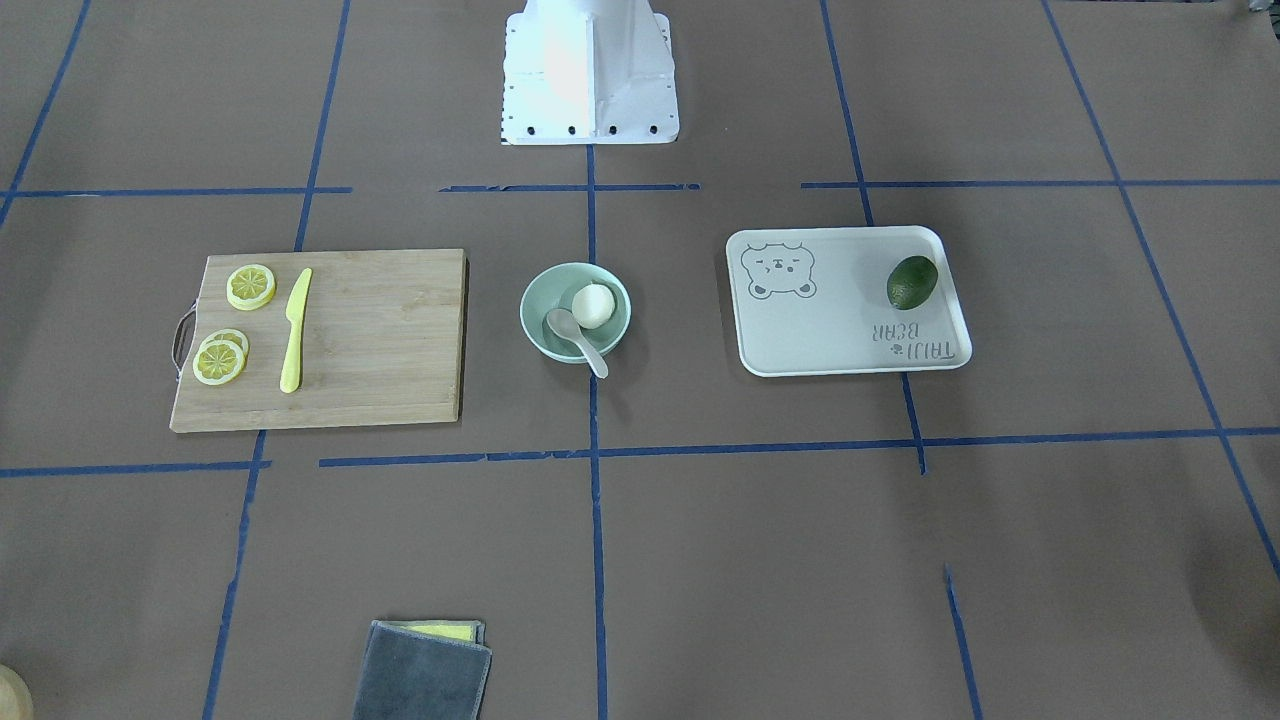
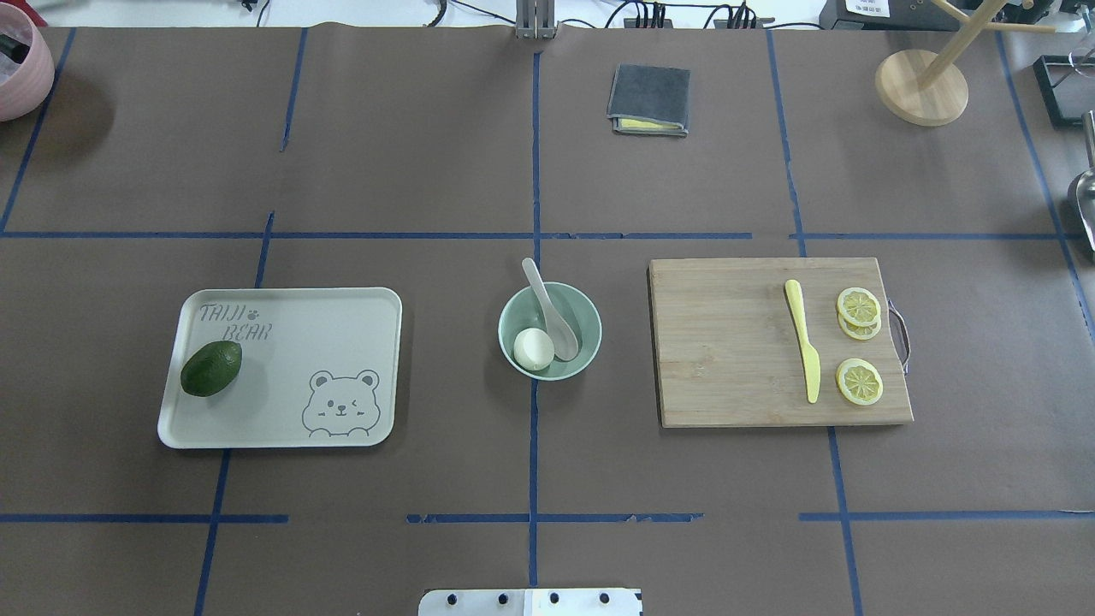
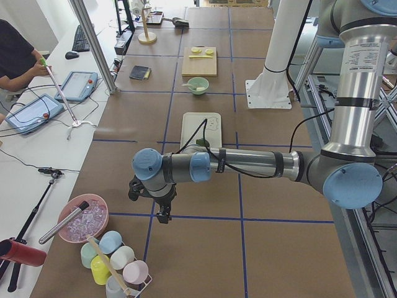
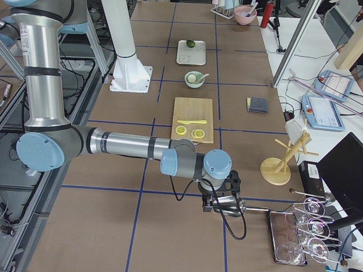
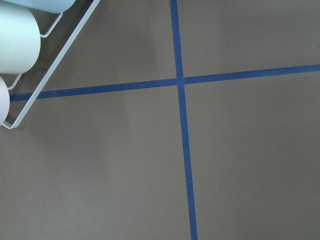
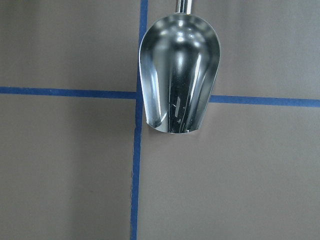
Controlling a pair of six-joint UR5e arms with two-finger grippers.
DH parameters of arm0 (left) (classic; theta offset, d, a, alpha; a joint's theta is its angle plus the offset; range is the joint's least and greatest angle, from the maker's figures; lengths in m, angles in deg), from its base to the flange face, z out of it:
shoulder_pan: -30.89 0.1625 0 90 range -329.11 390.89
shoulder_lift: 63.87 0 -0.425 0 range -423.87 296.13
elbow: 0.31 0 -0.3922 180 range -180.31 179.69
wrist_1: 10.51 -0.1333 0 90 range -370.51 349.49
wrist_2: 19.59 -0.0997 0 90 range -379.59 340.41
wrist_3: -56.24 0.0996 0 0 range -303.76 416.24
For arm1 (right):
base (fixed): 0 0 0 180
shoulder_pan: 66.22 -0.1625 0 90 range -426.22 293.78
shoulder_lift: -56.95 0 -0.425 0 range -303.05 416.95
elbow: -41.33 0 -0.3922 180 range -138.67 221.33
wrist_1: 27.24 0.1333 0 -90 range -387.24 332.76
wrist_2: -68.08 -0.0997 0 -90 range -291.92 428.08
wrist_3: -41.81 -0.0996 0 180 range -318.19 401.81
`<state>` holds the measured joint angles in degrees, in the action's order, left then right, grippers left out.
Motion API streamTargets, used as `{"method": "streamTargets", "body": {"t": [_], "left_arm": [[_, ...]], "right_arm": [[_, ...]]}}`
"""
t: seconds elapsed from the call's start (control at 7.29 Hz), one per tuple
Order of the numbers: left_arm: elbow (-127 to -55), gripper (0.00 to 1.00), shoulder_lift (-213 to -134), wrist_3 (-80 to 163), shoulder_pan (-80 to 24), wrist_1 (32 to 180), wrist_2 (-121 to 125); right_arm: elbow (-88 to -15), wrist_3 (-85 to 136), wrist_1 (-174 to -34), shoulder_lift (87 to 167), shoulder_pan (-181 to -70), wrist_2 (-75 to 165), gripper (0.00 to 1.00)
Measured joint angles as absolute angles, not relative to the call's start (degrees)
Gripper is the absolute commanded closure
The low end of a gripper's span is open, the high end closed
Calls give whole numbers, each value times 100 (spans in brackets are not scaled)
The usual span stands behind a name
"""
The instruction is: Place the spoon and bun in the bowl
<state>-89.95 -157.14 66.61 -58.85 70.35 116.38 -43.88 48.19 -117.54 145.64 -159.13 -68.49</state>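
The mint-green bowl [image 2: 590, 329] stands at the table's centre. The white bun [image 2: 533, 348] lies inside it. The off-white spoon [image 2: 547, 308] has its scoop in the bowl beside the bun, and its handle leans over the rim. They show the same way in the front view: bowl [image 1: 540, 290], bun [image 1: 594, 304], spoon [image 1: 575, 335]. My left gripper [image 3: 151, 205] hangs over the table's far left end, away from the bowl [image 3: 198, 85]. My right gripper [image 4: 218, 204] hangs over the far right end. Both are open.
A wooden cutting board [image 2: 727, 342] carries a yellow knife [image 2: 804, 351] and lemon slices [image 2: 858, 305]. A cream bear tray [image 2: 342, 342] holds an avocado [image 2: 211, 368]. A grey cloth [image 2: 649, 98] lies beyond. A metal scoop [image 6: 179, 75] lies under the right wrist. A cup rack [image 5: 20, 50] is near the left.
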Motion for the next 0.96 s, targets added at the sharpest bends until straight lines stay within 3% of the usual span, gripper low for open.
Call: {"method": "streamTargets", "body": {"t": [0.96], "left_arm": [[-8992,0,-15712,6669,-5885,7035,11629]], "right_arm": [[-4435,4638,-11610,14561,-15912,-6859,0]]}}
